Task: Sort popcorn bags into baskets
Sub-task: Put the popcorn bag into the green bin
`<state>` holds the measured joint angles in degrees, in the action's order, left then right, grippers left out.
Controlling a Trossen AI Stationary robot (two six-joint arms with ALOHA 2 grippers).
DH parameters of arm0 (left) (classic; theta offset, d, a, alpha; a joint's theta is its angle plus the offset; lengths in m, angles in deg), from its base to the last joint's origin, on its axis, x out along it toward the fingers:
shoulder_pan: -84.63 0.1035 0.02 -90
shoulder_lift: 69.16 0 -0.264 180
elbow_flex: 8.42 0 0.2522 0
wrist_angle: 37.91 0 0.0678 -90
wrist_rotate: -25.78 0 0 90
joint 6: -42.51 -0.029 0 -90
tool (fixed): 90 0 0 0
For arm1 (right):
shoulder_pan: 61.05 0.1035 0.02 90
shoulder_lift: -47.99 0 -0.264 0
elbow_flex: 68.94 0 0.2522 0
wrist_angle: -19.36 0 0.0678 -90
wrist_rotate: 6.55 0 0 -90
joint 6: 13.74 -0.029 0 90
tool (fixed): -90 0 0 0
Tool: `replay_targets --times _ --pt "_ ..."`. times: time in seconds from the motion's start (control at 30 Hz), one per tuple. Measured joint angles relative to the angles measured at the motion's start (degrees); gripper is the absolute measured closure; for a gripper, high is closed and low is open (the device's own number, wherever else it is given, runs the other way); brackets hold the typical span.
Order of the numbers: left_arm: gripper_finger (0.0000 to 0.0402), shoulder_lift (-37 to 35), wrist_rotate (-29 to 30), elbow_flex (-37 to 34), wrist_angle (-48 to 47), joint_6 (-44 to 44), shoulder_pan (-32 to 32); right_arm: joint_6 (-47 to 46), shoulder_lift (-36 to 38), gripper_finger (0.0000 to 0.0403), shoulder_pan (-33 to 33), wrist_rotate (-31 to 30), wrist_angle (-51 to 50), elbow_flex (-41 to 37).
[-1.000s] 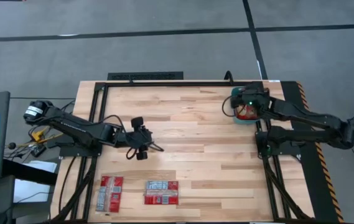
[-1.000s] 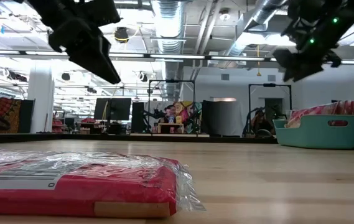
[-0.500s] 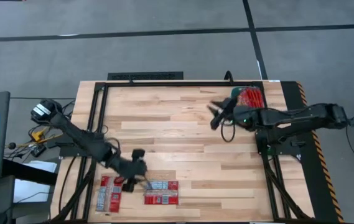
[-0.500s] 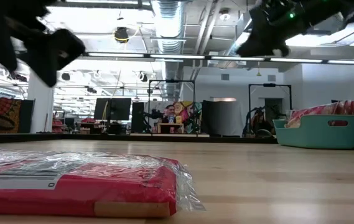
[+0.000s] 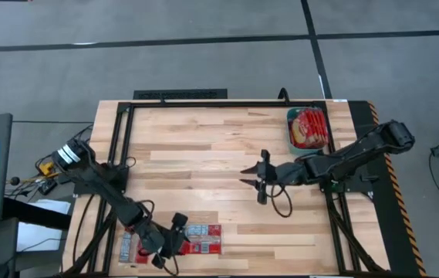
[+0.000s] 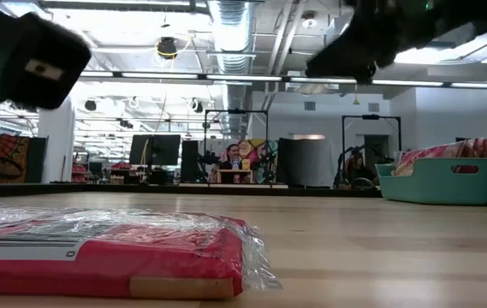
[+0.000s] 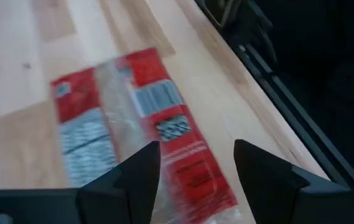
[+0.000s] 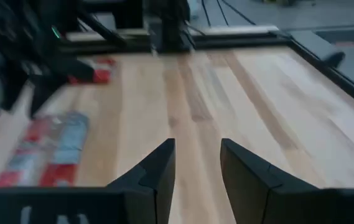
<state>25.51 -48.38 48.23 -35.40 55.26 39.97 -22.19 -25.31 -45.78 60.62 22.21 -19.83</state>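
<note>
Two red popcorn bags with grey label panels lie flat near the table's near edge, one [image 5: 135,245] to the left of the other [image 5: 204,239]. The low view shows a bag [image 6: 106,248] up close. My left gripper [image 5: 170,247] hovers open just above them, and a bag [image 7: 133,124] lies ahead of its fingers [image 7: 196,171]. My right gripper [image 5: 246,176] is open over the middle of the table, pointing toward the table's left, with bare wood between its fingers [image 8: 196,165]. The teal basket [image 5: 292,133] at the far right holds several red bags.
A black frame [image 5: 180,95] runs along the table's far edge and down both sides. The middle and far left of the wooden top [image 5: 204,147] are bare. In the low view the basket [image 6: 438,181] stands at the right.
My left gripper has swung from the table's middle left toward the near edge and sunk over the two bags. My right gripper has left the basket and gone toward the table's middle, tipping from pointing down to nearly level. The bags have kept still.
</note>
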Motion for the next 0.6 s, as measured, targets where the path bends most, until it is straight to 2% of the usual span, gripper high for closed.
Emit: replay_targets --times 0.2,0.43,0.53,0.6 --pt "0.0207 5.8 5.6 0.6 0.1 -0.2 -1.5 -0.6 -0.2 0.026 4.9 -3.4 6.7 0.0" --pt "0.021 11.2 7.4 2.3 -3.3 -2.2 -1.7 -0.6 0.3 0.0266 9.8 -6.0 6.5 0.0" --pt "0.0242 12.1 9.2 2.4 -4.6 2.4 -0.9 -1.2 0.3 0.0268 10.7 -7.8 6.7 0.0" --pt "0.0287 12.0 9.1 2.3 -6.5 5.5 0.3 -2.1 0.3 0.0271 11.1 -9.2 6.4 0.0"
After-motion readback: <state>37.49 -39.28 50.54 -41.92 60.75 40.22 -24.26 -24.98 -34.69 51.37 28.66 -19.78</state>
